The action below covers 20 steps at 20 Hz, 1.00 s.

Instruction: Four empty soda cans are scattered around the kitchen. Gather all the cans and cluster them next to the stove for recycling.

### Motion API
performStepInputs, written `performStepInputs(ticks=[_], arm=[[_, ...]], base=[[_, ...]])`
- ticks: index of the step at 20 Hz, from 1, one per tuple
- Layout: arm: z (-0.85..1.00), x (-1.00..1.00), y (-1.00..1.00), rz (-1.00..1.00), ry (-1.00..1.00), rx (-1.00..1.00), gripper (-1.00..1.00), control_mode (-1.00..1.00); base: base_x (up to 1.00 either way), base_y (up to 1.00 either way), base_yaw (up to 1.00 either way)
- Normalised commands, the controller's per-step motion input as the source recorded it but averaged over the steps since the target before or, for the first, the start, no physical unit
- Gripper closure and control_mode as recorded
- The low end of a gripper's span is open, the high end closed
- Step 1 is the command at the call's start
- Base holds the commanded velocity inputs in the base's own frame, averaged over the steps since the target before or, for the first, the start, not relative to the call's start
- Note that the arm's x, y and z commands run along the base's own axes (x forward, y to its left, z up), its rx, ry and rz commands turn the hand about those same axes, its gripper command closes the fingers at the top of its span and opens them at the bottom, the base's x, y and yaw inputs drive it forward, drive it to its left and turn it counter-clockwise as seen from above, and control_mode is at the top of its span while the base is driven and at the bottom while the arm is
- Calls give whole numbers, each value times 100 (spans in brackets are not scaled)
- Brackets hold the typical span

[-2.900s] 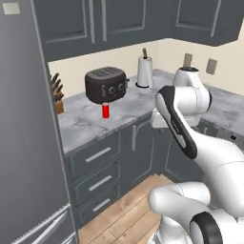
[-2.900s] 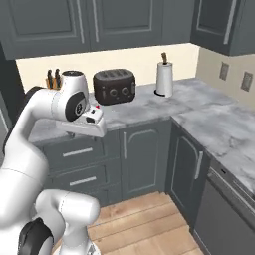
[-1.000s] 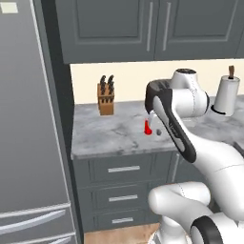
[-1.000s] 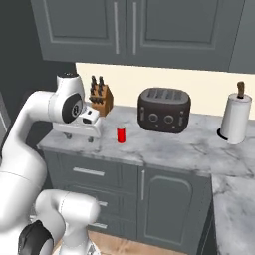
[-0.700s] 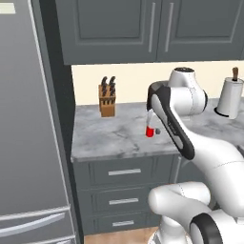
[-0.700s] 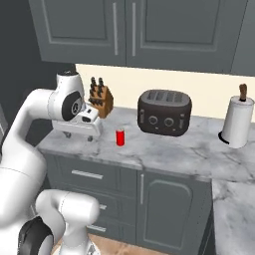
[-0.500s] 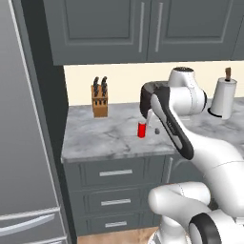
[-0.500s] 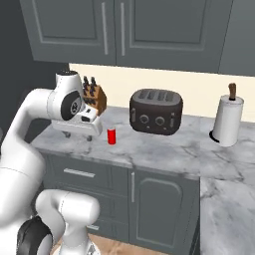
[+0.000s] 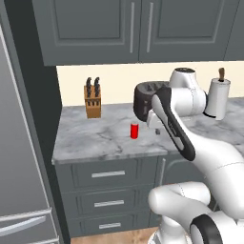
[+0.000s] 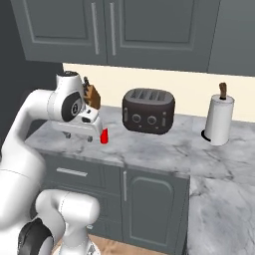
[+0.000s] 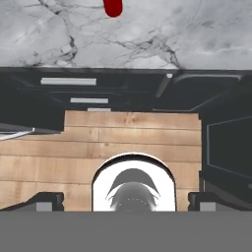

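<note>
Here, red soda can upright on the marble counter, in front of the toaster, toward the knife block. Gripper poised in front of the toaster, higher than the can and well short of it, jaws spread wide, nothing held. Best approached by centring the spread fingers around the can's middle, then closing without tipping it. From the hand camera, can at the top edge, with counter front and wooden floor below; from the base cameras, the paper towel roll beyond the toaster.
</note>
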Motion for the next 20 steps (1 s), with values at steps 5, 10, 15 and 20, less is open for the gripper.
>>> performStepInputs(ticks=[5, 10, 15, 20], arm=[[-15, 42, 3, 0, -1, 0, -100, -100], [-6, 37, 4, 0, 0, -1, -100, -100], [-3, 38, 14, 0, 0, -3, -100, -100], [-15, 39, 9, 0, 0, -2, -100, -100]], base=[[0, 0, 0], [0, 0, 0], [0, 0, 0], [0, 0, 0]])
